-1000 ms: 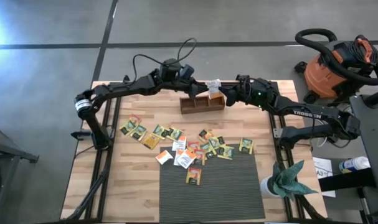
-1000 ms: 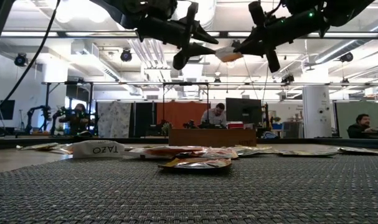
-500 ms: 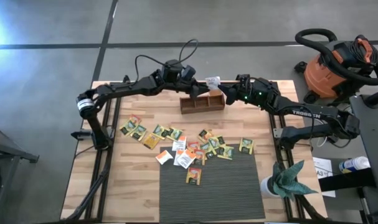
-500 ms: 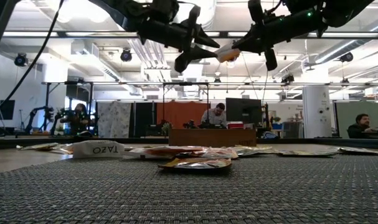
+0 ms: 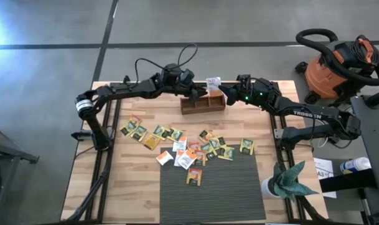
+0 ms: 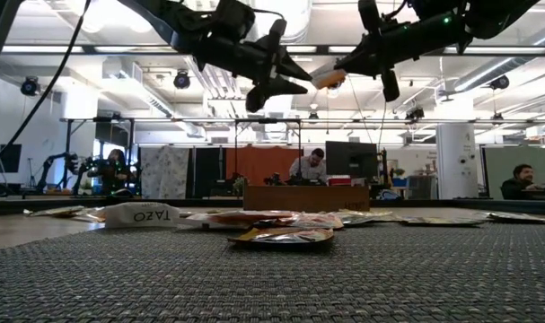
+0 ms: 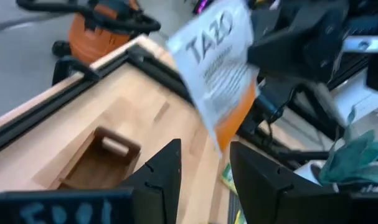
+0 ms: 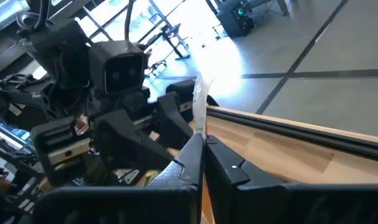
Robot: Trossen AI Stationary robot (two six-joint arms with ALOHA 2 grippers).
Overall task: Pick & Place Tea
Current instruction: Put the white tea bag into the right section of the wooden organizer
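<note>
Worktop [image 5: 139, 187] — pale wood in a black frame, with a dark ribbed mat [image 5: 211, 187] on its near half.

Tray [image 5: 203, 102] — brown wood, three compartments, at the far edge of the worktop between the two arms.

Tea, loose [image 5: 177, 145] — a scatter of small square sachets across the middle of the worktop, mostly yellow-green with dark centres, a few orange or white; one [image 5: 194, 177] lies alone on the mat. In the low view one white sachet [image 6: 142, 215] shows the word TAZO.

Tea, held [image 5: 213, 82] — one white sachet with an orange lower part, marked TAZO in the left wrist view [image 7: 221, 68]. It hangs in the air above the far side of the tray, pinched edge-on.

Right hand [image 5: 221, 88] — reaches in from the right, above the tray's right end, fingers closed tight on the sachet [image 8: 200, 109].

Left hand [image 5: 196, 92] — reaches in from the left, raised above the tray's left end, fingers part open and holding nothing; the sachet hangs just beyond its fingertips [image 7: 167, 163], not touching them.

Beyond the worktop — an orange shop vacuum [image 5: 336, 65] on the floor at right, a teal-leaved potted plant by the near right corner; in the low view, people [image 6: 310, 167] sit at desks far back in the room
</note>
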